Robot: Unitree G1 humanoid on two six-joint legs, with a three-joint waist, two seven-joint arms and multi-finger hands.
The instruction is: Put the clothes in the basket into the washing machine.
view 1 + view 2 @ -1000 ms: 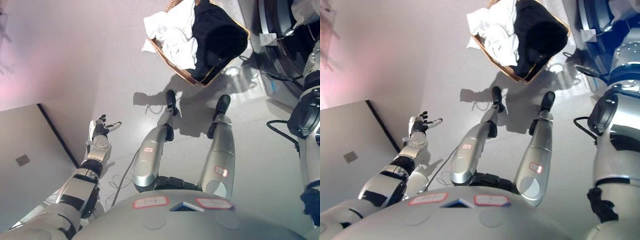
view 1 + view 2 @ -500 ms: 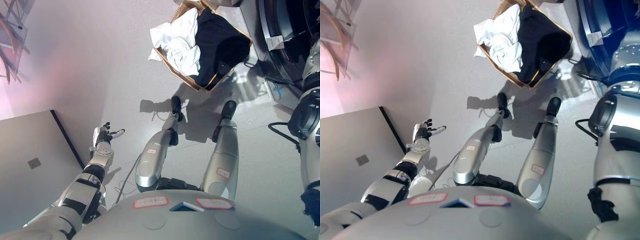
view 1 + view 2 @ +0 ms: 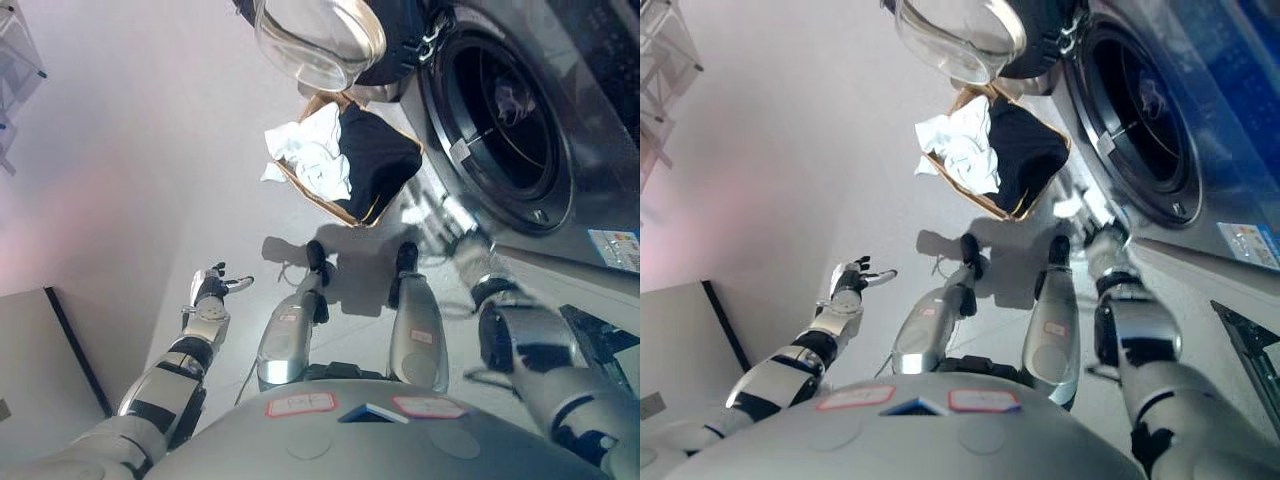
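wicker basket [image 3: 300, 192] of clothes [image 3: 345, 160] lies well beyond the left hand [image 3: 211, 291].

Right hand [image 3: 1087, 212] lower (near basket [image 3: 970, 195])

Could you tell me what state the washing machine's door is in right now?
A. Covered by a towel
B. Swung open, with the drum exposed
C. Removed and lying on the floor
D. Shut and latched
B: the washing machine's round glass door stands swung out above the laundry basket, leaving the dark drum open to view.
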